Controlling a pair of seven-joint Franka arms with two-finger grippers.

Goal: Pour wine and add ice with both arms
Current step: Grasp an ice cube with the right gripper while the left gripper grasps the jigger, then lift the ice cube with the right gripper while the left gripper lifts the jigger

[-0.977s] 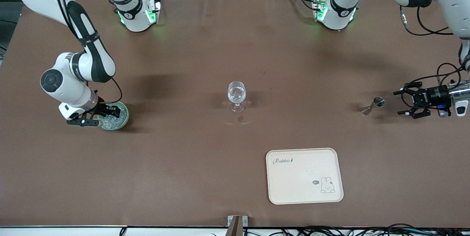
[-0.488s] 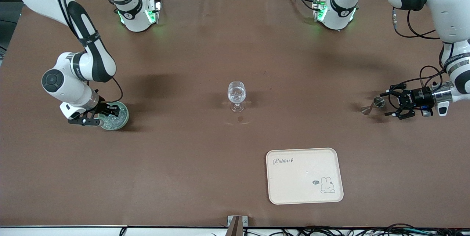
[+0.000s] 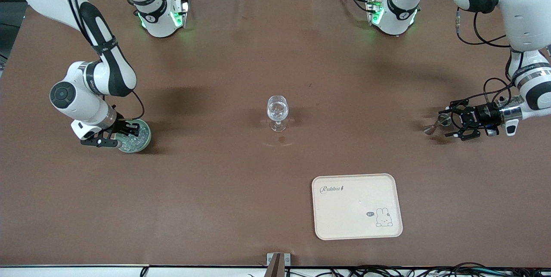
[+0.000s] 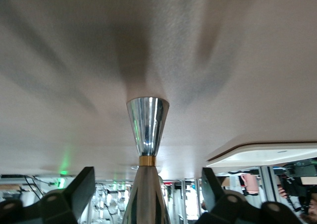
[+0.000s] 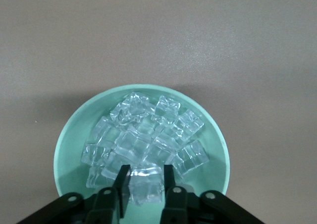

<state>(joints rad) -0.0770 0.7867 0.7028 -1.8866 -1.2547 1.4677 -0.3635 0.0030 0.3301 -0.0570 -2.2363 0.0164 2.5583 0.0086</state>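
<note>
Front view, right gripper [image 3: 112, 135]: low over the green bowl [image 3: 144, 140] near the table edge at the right arm's end; its fingers reach into the ice [image 3: 133, 140] heaped in that bowl.
Front view, left gripper [image 3: 447, 124]: lying level just above the table [image 3: 224, 182] near the edge at the left arm's end, fingers spread to either side of the metal jigger [image 3: 435, 124].
Front view, wine glass [image 3: 277, 112]: upright at the middle of the table, well apart from both grippers.
Front view, tray [image 3: 357, 206]: cream, with a rabbit drawing, flat near the table edge closest to the camera, nearer to that camera than the wine glass.
Left wrist view, metal jigger [image 4: 147, 135]: shiny double cone with a gold band at the waist, standing between the two black fingers [image 4: 81, 189]; a clear gap shows on each side, so nothing is gripped.
Left wrist view, tray [image 4: 262, 154]: one rounded corner shows farther off on the brown cloth.
Right wrist view, ice [image 5: 143, 142]: clear cubes piled in the green bowl [image 5: 69, 140].
Right wrist view, right gripper [image 5: 143, 184]: fingers [image 5: 123, 177] drawn in on either side of one cube at the near edge of the heap, pressing against it.
</note>
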